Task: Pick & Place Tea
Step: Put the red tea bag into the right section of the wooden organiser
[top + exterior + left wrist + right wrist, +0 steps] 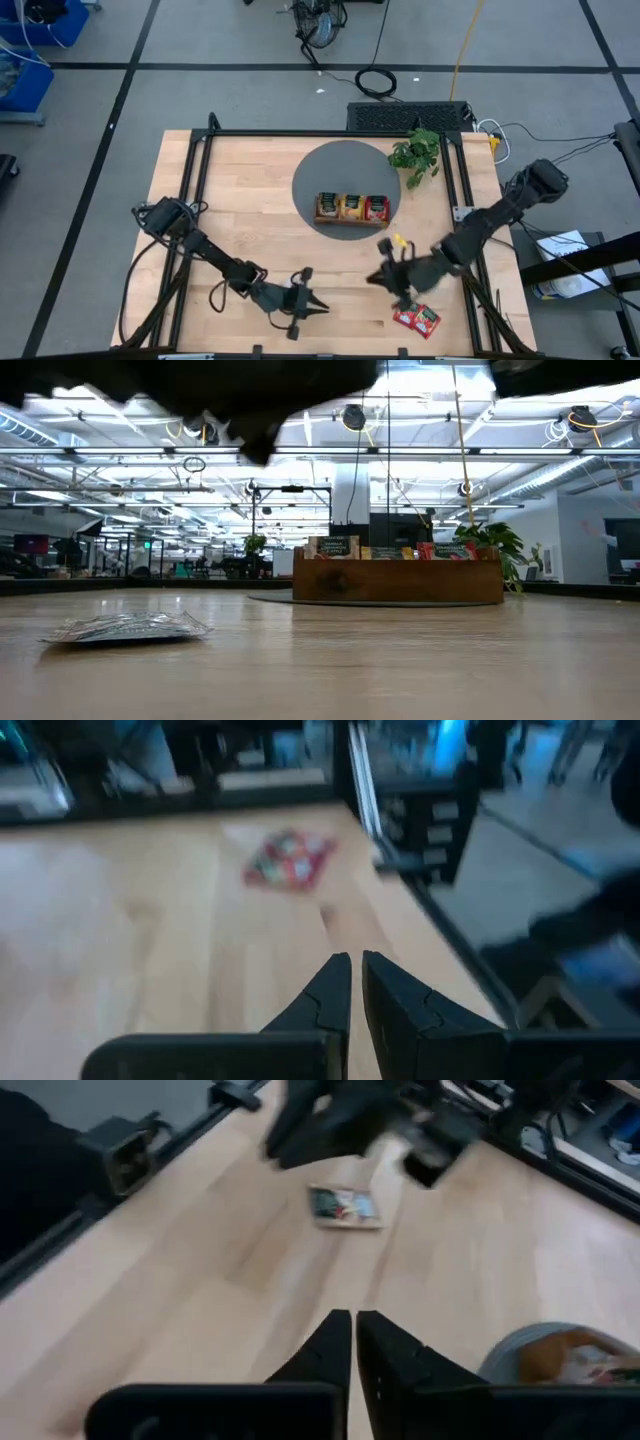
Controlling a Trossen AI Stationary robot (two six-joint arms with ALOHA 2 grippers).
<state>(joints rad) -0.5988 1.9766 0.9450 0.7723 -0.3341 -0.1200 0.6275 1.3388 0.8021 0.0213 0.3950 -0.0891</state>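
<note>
Crinkled red foil sachets lie flat on pale wood.

My two arms are dark, nearly black, and so are my left gripper and my right gripper. The table beneath me is pale blond wood with a faint grain. On it lies a plain grey round mat. The brown wooden tray holds sachets with printed labels in dark, orange and red. A red tea sachet carries green print. The plant is leafy green.
</note>
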